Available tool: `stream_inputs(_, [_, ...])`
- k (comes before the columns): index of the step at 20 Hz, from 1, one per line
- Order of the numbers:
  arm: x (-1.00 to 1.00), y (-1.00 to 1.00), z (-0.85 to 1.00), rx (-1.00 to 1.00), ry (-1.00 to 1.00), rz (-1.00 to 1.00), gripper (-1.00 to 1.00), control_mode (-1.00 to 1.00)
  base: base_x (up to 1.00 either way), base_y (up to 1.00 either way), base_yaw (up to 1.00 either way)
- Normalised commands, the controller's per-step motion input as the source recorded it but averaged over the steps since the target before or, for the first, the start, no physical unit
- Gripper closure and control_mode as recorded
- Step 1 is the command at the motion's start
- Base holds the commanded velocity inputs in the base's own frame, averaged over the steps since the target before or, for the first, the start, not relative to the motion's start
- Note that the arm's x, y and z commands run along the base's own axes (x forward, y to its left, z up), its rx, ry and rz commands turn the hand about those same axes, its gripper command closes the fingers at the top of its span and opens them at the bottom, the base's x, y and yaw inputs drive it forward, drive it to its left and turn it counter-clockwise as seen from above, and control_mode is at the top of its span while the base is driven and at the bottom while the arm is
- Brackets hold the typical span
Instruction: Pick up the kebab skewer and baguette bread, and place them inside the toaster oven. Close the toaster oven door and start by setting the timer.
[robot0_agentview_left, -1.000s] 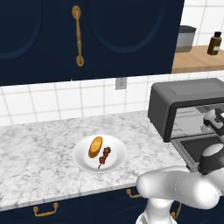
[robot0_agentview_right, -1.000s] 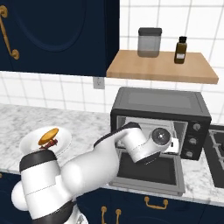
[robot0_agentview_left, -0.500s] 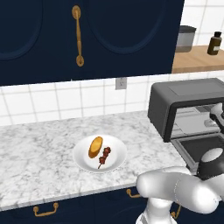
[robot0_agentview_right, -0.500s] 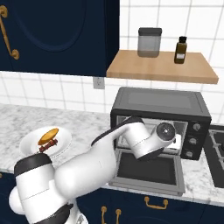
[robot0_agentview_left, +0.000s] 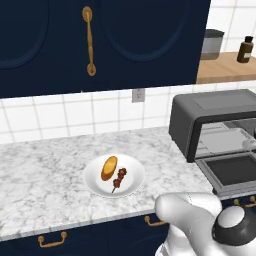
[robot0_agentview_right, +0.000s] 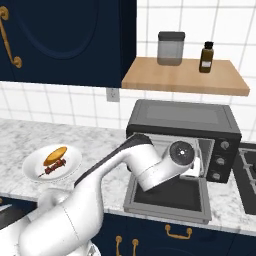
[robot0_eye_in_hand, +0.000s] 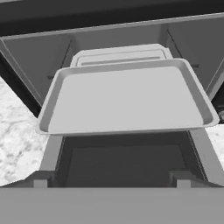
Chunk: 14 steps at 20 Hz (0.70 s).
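Observation:
The toaster oven (robot0_agentview_right: 180, 115) stands on the counter with its door (robot0_agentview_right: 170, 197) folded down flat. A pale metal tray (robot0_eye_in_hand: 127, 98) juts out of its opening. My gripper (robot0_eye_in_hand: 111, 180) hovers over the lowered door, facing the tray, open with nothing between its fingers; in the right base view the gripper (robot0_agentview_right: 196, 167) is at the oven mouth. To the left on the counter lies a white plate (robot0_agentview_left: 136, 184). It holds the orange baguette bread (robot0_agentview_left: 109, 168) and, beside it, the dark red kebab skewer (robot0_agentview_left: 119, 178). In the left base view the toaster oven (robot0_agentview_left: 200, 107) is at the right.
Above the oven a wooden shelf (robot0_agentview_right: 185, 77) carries a grey canister (robot0_agentview_right: 171, 48) and a brown bottle (robot0_agentview_right: 206, 57). Dark blue wall cabinets (robot0_agentview_left: 100, 40) hang over the marble counter (robot0_agentview_left: 45, 185). A stove top (robot0_agentview_right: 247, 172) borders the oven on the right.
The fingers have spread wider apart. The hand has stayed at the oven mouth while the arm's elbow has sunk lower in the left base view. The plate and food have not moved.

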Motion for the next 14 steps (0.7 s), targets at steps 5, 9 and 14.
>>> stream_inputs(5, [-0.48, 0.99, 0.31, 0.0, 0.05, 0.02, -1.0, -1.0, 0.0, 0.0, 0.0])
stream_inputs(9, [-0.21, 1.0, 0.27, -0.01, 0.1, 0.02, -1.0, -1.0, 0.0, 0.0, 0.0])
stream_inputs(14, [0.0, 1.0, 0.02, -0.06, 0.19, 0.0, -1.0, -1.0, 0.0, 0.0, 0.0])
